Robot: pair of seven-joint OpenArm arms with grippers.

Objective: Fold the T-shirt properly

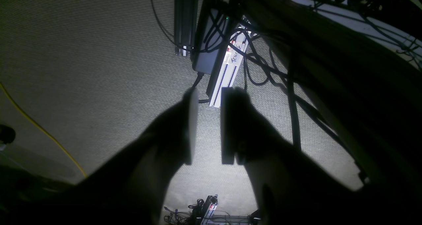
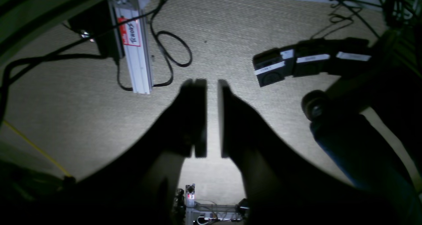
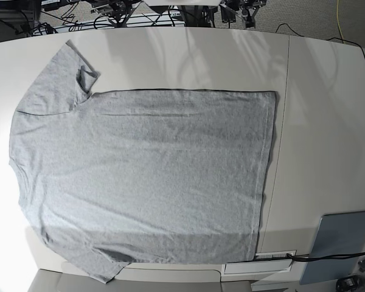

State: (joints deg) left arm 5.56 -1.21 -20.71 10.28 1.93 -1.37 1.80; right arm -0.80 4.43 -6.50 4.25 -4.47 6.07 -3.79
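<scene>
**Both grippers empty over the floor, shirt flat on the table**

The left gripper [image 1: 208, 126] has its two dark jaws parted with a clear gap, nothing between them, pointing at beige woven carpet [image 1: 82, 70]. The right gripper [image 2: 211, 117] shows a narrower slit between its jaws, likewise empty, above the same carpet beside a silver aluminium rail [image 2: 136, 53]. The large heather-grey short-sleeved cotton T-shirt [image 3: 146, 182] lies spread flat, plain side up, on the white table [image 3: 328, 121], its hem nearest the grey-blue flat panel [image 3: 340, 243].
</scene>
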